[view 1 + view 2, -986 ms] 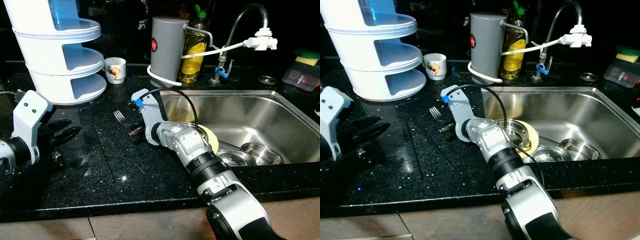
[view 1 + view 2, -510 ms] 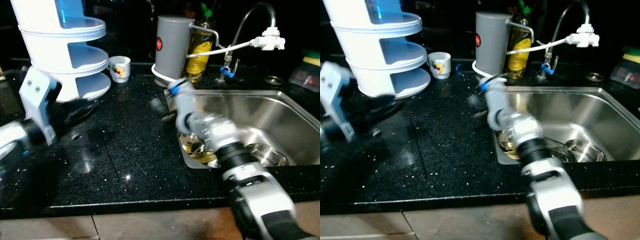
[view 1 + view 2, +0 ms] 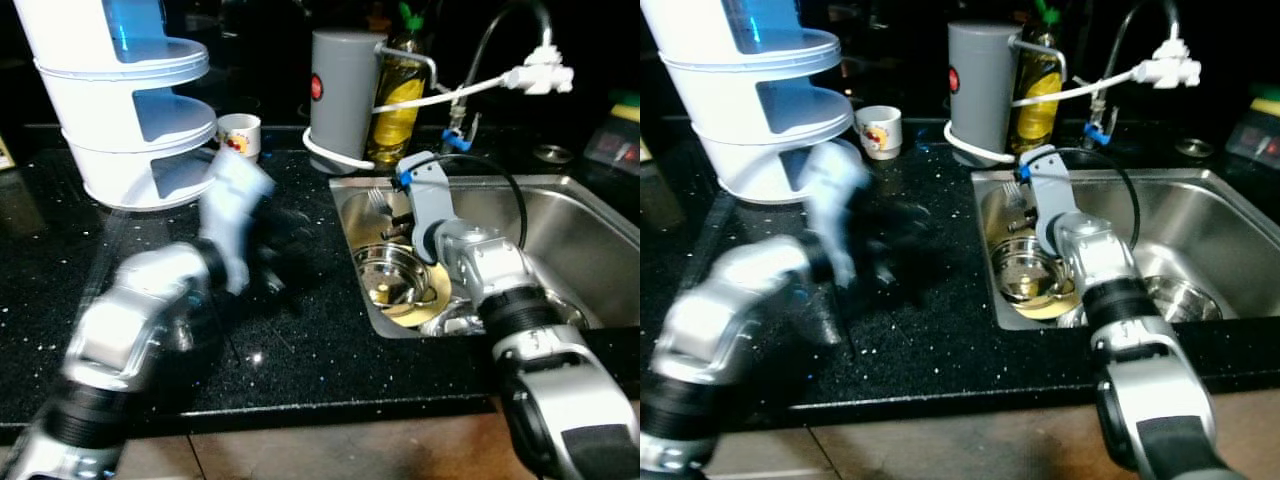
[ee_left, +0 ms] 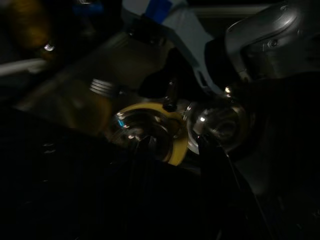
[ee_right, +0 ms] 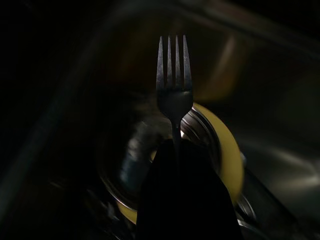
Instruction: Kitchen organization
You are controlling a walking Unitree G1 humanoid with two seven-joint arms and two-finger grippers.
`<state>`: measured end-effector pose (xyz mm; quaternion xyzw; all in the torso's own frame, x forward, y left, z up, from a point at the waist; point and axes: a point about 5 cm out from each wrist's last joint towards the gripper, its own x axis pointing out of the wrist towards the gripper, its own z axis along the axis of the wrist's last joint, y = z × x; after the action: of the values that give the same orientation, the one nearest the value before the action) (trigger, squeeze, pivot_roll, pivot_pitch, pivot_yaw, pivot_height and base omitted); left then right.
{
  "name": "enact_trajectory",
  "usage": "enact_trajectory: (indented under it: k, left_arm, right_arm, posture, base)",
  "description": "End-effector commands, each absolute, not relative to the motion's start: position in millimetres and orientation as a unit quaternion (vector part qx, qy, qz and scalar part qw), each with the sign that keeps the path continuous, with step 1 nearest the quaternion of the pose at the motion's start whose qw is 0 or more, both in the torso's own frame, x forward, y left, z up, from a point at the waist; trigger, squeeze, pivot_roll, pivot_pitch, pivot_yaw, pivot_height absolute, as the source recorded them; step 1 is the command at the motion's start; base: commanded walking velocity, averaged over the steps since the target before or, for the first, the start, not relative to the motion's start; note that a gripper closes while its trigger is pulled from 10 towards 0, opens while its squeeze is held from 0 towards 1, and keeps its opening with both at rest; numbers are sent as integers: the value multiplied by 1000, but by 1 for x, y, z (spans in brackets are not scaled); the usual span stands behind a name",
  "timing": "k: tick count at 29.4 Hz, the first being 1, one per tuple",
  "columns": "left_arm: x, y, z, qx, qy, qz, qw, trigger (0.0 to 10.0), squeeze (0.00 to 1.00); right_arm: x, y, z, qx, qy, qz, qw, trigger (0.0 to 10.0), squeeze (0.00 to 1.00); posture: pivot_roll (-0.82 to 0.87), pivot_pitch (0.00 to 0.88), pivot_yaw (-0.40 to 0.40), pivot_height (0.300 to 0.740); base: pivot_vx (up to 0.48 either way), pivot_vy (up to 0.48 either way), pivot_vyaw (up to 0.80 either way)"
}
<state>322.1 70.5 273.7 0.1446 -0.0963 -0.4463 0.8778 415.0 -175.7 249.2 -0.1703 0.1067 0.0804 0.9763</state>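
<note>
Fork point(image 5: 173, 75) is clamped by its handle in the right gripper point(image 3: 398, 222), tines pointing away from the wrist, and it hangs over the far-left part of the sink point(image 3: 590, 215), above a steel bowl point(image 3: 385, 272) that sits on a yellow plate point(image 3: 425, 305). Held by the handle end like that, it looks ready to be lowered in with the other dirty dishes (a guess from the pose, not something seen).

Left arm point(image 3: 150, 320) is a blur over the black worktop point(image 3: 300, 350) beside the sink. In the left wrist view, the two fingers point(image 4: 142, 165) of the left gripper point(image 4: 175, 160) stand apart with nothing between them, pointing at the bowl and plate.

Farther back on the worktop stand a white tiered rack point(image 3: 130, 110), a small cup point(image 3: 240, 135), a grey canister point(image 3: 345, 85) and a bottle point(image 3: 392, 95), with the tap point(image 3: 500, 40) arching over the sink.

Head views give the layout but show the fork only small, its tines visible over the sink. Right wrist view shows four clean tines and the bowl directly beyond them, though the rest is dark. Left wrist view adds a second steel bowl point(image 4: 220, 122) lying beside the plate.
</note>
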Motion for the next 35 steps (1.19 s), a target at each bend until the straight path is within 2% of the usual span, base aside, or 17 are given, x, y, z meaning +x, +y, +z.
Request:
enact_trajectory:
  k: [1, 2, 3, 4, 11, 16, 17, 18, 19, 24, 25, 29, 32, 34, 35]
  left_arm:
    - [326, 66, 276, 163, -100, -434, 880, 10000, 0]
    - [328, 60, 274, 178, -99, -432, 878, 10000, 0]
    - [328, 60, 274, 178, -99, -432, 878, 10000, 0]
    - [329, 56, 272, 190, -96, -433, 876, 10000, 0]
    - [330, 50, 263, 211, -91, -426, 875, 10000, 0]
    - [333, 56, 261, 217, -88, -411, 881, 10000, 0]
    - [333, 59, 261, 217, -87, -408, 883, 10000, 0]
    - [333, 59, 261, 217, -87, -408, 883, 10000, 0]
    - [334, 60, 261, 218, -88, -404, 884, 10000, 0]
    - [335, 63, 262, 210, -88, -399, 888, 10000, 0]
    - [334, 64, 264, 202, -90, -398, 890, 10000, 0]
    - [333, 68, 272, 174, -101, -396, 896, 10000, 0]
    - [332, 82, 281, 182, -115, -395, 893, 10000, 0]
    - [332, 82, 281, 182, -115, -395, 893, 10000, 0]
    - [330, 91, 286, 184, -120, -396, 892, 10000, 0]
  right_arm:
    - [415, -183, 244, -188, 104, 63, 975, 3373, 0]
    - [415, -187, 239, -202, 107, 51, 972, 4902, 0]
    - [415, -187, 239, -202, 107, 51, 972, 4902, 0]
    - [415, -189, 235, -199, 111, 49, 973, 10000, 0]
    - [415, -191, 224, -195, 117, 41, 973, 10000, 0]
    - [415, -189, 221, -183, 117, 48, 975, 10000, 0]
    - [416, -188, 221, -177, 119, 52, 976, 10000, 302]
    - [416, -188, 221, -177, 119, 52, 976, 10000, 302]
    - [416, -187, 221, -173, 120, 56, 976, 10000, 1000]
    - [417, -184, 221, -185, 121, 59, 973, 10000, 1000]
    - [417, -183, 222, -191, 119, 60, 973, 10000, 0]
    - [419, -178, 227, -198, 108, 65, 972, 10000, 0]
    - [421, -171, 237, -187, 84, 74, 976, 10000, 0]
    - [421, -171, 237, -187, 84, 74, 976, 10000, 0]
    - [422, -164, 244, -167, 64, 87, 980, 10000, 0]
  posture:
    - [49, 124, -13, 740]
    - [49, 124, -13, 740]
    - [49, 124, -13, 740]
    - [51, 122, -13, 740]
    - [51, 128, -14, 740]
    - [58, 134, -20, 740]
    - [60, 134, -22, 740]
    - [60, 134, -22, 740]
    - [61, 135, -24, 740]
    - [61, 135, -25, 740]
    - [59, 135, -25, 740]
    - [60, 136, -26, 740]
    - [60, 138, -29, 740]
    - [60, 138, -29, 740]
    - [58, 138, -28, 740]
  base:
    - [0, 0, 0]
    - [0, 0, 0]
    - [0, 0, 0]
    - [0, 0, 0]
    - [0, 0, 0]
    - [0, 0, 0]
    - [0, 0, 0]
    - [0, 0, 0]
    - [0, 0, 0]
    - [0, 0, 0]
    - [0, 0, 0]
    - [0, 0, 0]
    - [0, 0, 0]
    - [0, 0, 0]
    - [0, 0, 0]
